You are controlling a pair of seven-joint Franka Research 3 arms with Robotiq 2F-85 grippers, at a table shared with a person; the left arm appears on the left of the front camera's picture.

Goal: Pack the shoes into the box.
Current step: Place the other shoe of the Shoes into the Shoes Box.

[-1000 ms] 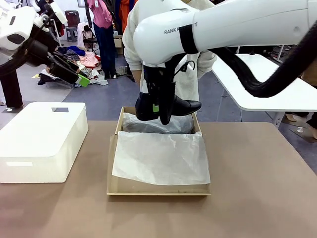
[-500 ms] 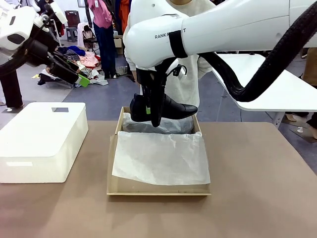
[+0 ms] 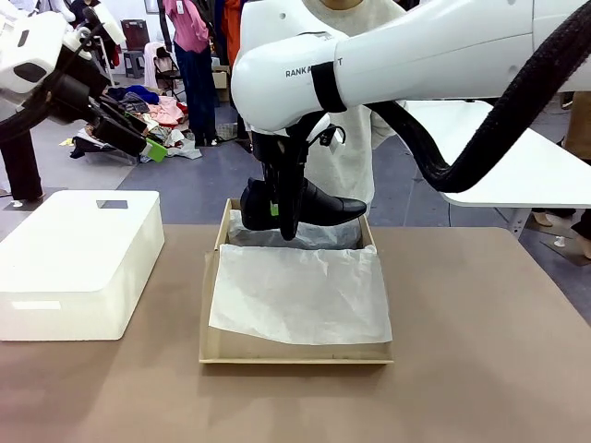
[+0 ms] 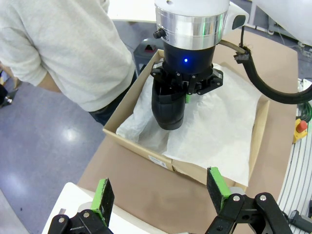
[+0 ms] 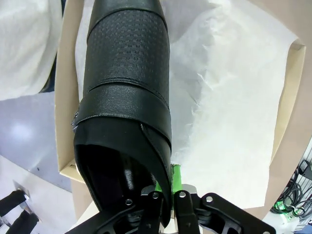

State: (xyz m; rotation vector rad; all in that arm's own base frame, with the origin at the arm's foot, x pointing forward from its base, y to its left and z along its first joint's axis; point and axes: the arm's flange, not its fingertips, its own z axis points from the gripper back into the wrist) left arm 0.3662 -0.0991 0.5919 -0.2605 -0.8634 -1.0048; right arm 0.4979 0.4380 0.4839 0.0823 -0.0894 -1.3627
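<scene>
— State of the right gripper (image 3: 284, 221)?

— Shut on the heel end of a black shoe (image 3: 328, 205). From the front: toe pointing to the robot's right, sole roughly level.

— Where, relative to the box (image 3: 295, 352)?

— Hanging over its far end, above the bunched white tissue paper (image 3: 295, 295). Touching the paper or just clear of it: cannot tell from the front.

— Anything more through the right wrist view?

— Yes. Looking along the length of the shoe: heel opening nearest, a textured band across the upper, toe running off the top edge. Pinched between the two fingers: one side of the heel collar, with a green pad (image 5: 176, 178) showing beside the leather. Below, paper and a cardboard wall. From the front, that pinch point covered by the fingers themselves.

— And the left gripper (image 4: 161, 192)?

— Spread wide, holding nothing. In the front view, raised high at the robot's left, well apart from the box, above a white block (image 3: 78, 258) resting on the brown surface (image 3: 480, 323).

— Through its own camera?

— Down onto the box from one side. Shoe seen end-on there, heel first, hanging under the right arm's wrist. Also a person (image 4: 63, 48) in a pale top, standing just beside the box's far wall; from the front, mostly hidden behind the right arm.
</scene>
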